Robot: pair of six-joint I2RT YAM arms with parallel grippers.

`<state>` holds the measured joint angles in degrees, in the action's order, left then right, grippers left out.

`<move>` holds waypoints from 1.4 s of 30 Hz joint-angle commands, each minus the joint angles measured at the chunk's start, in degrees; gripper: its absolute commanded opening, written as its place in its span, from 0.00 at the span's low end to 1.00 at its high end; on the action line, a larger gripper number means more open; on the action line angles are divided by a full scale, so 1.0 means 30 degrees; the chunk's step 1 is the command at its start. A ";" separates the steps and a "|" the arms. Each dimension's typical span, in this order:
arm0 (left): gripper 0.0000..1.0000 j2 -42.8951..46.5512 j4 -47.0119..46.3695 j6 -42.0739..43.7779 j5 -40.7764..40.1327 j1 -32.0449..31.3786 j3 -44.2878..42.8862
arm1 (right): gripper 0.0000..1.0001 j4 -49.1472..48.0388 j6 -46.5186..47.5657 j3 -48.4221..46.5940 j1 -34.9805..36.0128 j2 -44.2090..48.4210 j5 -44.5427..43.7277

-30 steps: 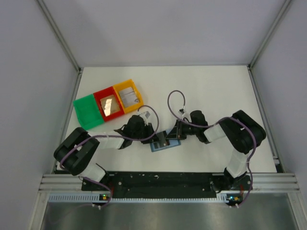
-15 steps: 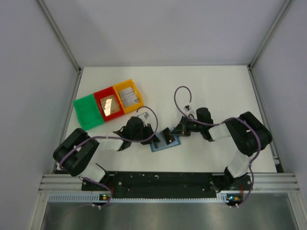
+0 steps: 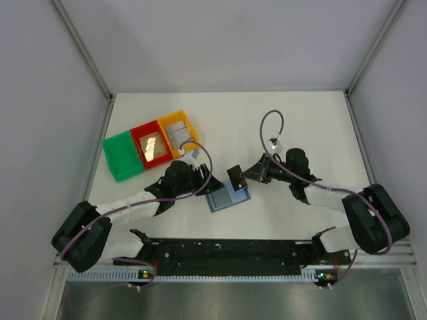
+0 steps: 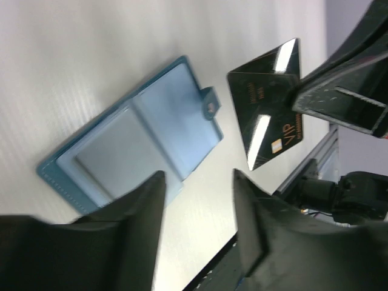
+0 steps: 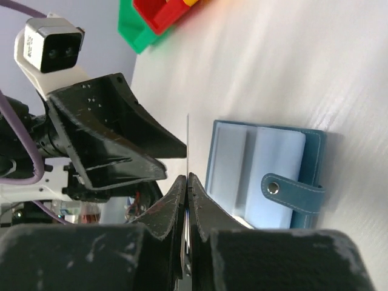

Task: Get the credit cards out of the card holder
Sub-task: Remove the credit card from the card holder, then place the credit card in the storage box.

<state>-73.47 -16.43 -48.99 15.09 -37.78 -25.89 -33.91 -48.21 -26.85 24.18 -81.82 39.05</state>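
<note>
Right pincer (image 5: 187, 180) pinches black card (image 4: 267, 115) marked "VIP", just above open card holder (image 3: 228, 197) lying mid-frame on tabletop (image 3: 300, 127). Left pincer (image 4: 197, 206) spread, at its left edge.

A white table (image 3: 300, 113) sits boxed in by plain pale grey walls (image 3: 227, 40) and aluminium posts (image 3: 83, 47).

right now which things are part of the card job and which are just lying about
In the job: blue card holder, lying open; black card, held by the right pincer; left pincer, open.
Lying about: green tray, red tray, yellow tray; the last two each hold something flat.
</note>
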 commanded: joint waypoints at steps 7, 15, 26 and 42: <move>0.65 0.3073 -0.5007 -0.2827 0.1062 -0.0326 -0.0540 | 0.00 -0.0449 -0.4703 0.1158 0.0812 0.6788 -0.6182; 0.60 0.3192 -0.7733 -0.3853 0.1473 -0.1059 -0.1360 | 0.00 -0.0064 -0.6343 0.0690 0.1869 0.9284 -0.8210; 0.52 0.2519 -0.8529 -0.4148 0.1766 -0.1557 -0.2005 | 0.00 -0.0883 -0.6870 0.0454 0.2720 0.9607 -0.8680; 0.51 0.3281 -0.5188 -0.4089 -0.0227 -0.1557 -0.1946 | 0.00 -0.1059 -0.6666 0.0630 0.2866 0.9813 -0.8856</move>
<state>-64.12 -32.40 -61.41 15.35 -42.33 -30.22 -34.26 -68.18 -22.61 32.14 -53.60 13.08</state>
